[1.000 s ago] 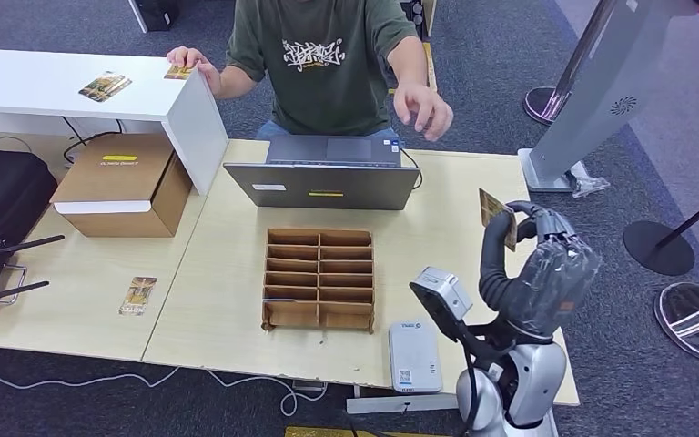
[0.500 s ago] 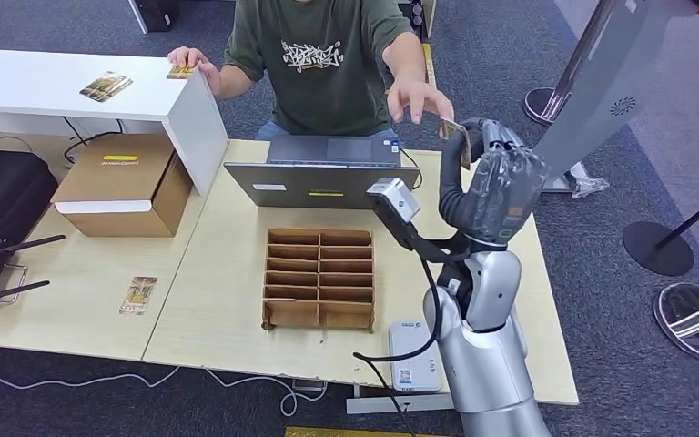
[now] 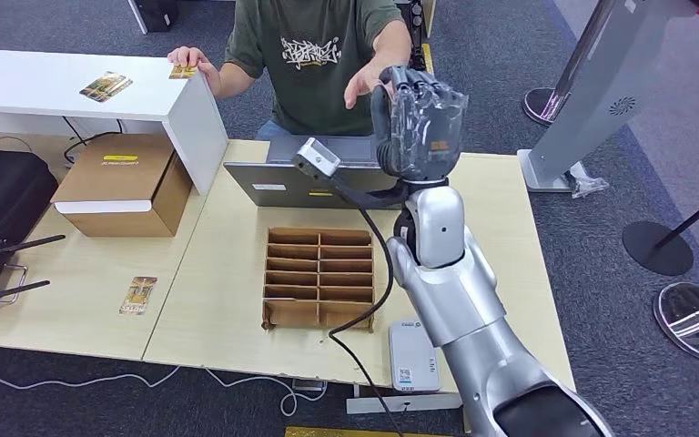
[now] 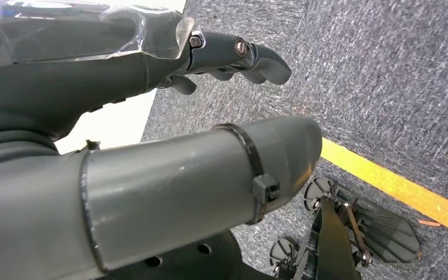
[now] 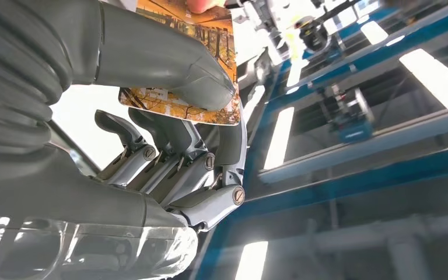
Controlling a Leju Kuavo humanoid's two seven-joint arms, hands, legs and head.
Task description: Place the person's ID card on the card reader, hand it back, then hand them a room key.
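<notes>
The card (image 5: 207, 41), printed with an orange and brown picture, sits pinched in the right hand (image 3: 416, 123): the thick grey thumb (image 5: 163, 61) presses on its face while the darker fingers (image 5: 175, 149) curl behind it, seen close in the right wrist view. A person's fingertip (image 5: 207, 4) touches the card's far edge there. In the head view the right hand is raised high above the far side of the table (image 3: 501, 237), over the laptop (image 3: 328, 173), just in front of the person's hand (image 3: 364, 82) that reaches toward it; the card itself is hidden behind the hand in this view.

The white card reader (image 3: 413, 355) lies at the near edge of the table, right of the cardboard slotted tray (image 3: 319, 278) and well apart from the raised hand. A loose card (image 3: 137, 295) lies on the near left part of the table. More cards (image 3: 105, 86) rest on the white shelf (image 3: 64, 91) at the far left, where the person's other hand (image 3: 189, 60) holds a small card (image 3: 178, 71). A cardboard box (image 3: 127, 182) stands below the shelf.

The left hand (image 4: 151, 116) hangs over grey carpet (image 4: 385, 87) with a yellow line; its fingers (image 4: 251, 55) are loosely curved apart from the thumb and hold nothing.
</notes>
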